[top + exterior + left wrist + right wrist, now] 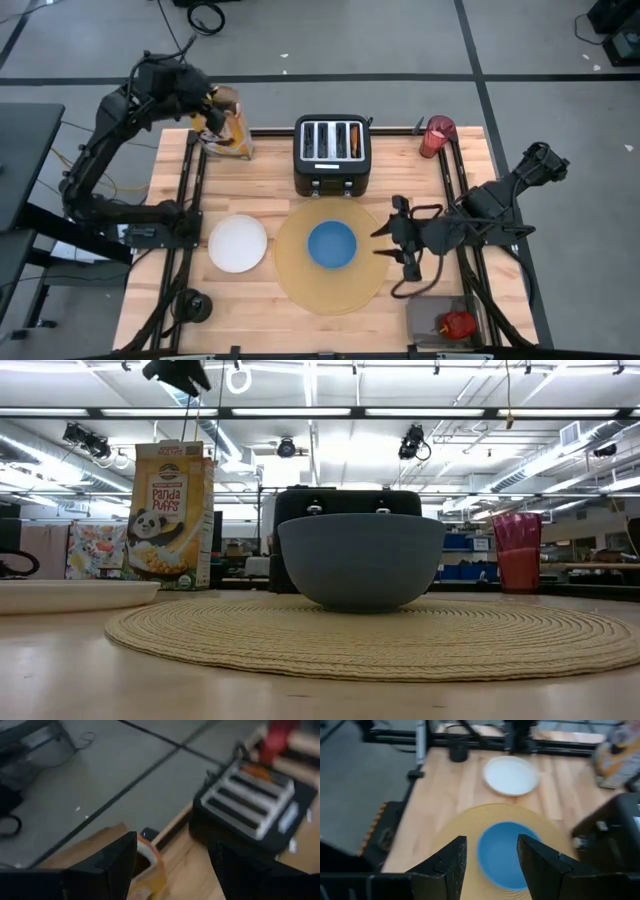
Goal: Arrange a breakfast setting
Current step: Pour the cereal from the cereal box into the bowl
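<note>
The blue bowl (332,245) stands on the round tan placemat (300,285) at the table's middle front, and it also shows in the low view (361,560). The white plate (237,243) lies left of the mat. The red cup (437,136) stands at the far right. The red apple (458,323) lies on a grey tray at the near right. The spoon is out of view. My right gripper (392,237) is open and empty at the mat's right edge, pointing at the bowl (505,852). My left gripper (208,105) is open above the cereal box (232,130).
The black toaster (332,155) stands behind the mat. The cereal box (172,515) stands upright at the far left, with my left gripper (178,372) well above its top. Bare wood lies between the plate and the toaster. Black rails run along both table sides.
</note>
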Robot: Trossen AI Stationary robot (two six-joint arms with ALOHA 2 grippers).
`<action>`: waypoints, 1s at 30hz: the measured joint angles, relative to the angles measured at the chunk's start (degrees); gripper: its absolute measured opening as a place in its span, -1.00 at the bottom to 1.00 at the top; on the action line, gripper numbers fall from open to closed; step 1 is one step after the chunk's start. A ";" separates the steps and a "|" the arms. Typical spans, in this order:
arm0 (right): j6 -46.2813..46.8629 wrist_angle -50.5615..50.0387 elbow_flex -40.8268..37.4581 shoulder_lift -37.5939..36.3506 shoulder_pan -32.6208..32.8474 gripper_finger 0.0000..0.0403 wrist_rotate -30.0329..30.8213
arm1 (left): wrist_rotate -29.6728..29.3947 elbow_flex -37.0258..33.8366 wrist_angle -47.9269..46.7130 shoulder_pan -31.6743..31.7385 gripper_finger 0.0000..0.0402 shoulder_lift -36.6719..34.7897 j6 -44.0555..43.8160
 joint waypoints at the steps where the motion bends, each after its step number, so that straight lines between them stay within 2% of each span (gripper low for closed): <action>1: 0.00 -0.03 0.00 0.00 -0.64 -0.10 0.18 | 1.48 0.00 -1.11 1.16 0.23 0.06 3.54; 6: -0.31 -0.03 0.00 0.00 -3.87 -0.10 -0.51 | 3.25 0.05 -7.74 4.29 0.23 2.56 15.90; 12: -1.33 -0.02 0.00 0.00 -6.44 -0.10 -2.48 | 0.68 0.00 -10.38 4.81 0.23 7.43 23.85; 17: -0.94 -0.02 0.00 0.00 -6.67 -0.10 -2.83 | -3.13 0.02 -9.43 4.80 0.23 11.34 27.16; 23: 0.61 -0.03 0.00 0.00 -6.38 -0.10 -2.83 | -4.60 0.00 -16.53 4.73 0.23 15.17 29.03; 30: -0.33 -0.03 0.00 0.02 -6.60 -0.10 -2.29 | -5.91 0.00 -19.32 3.53 0.18 17.79 29.23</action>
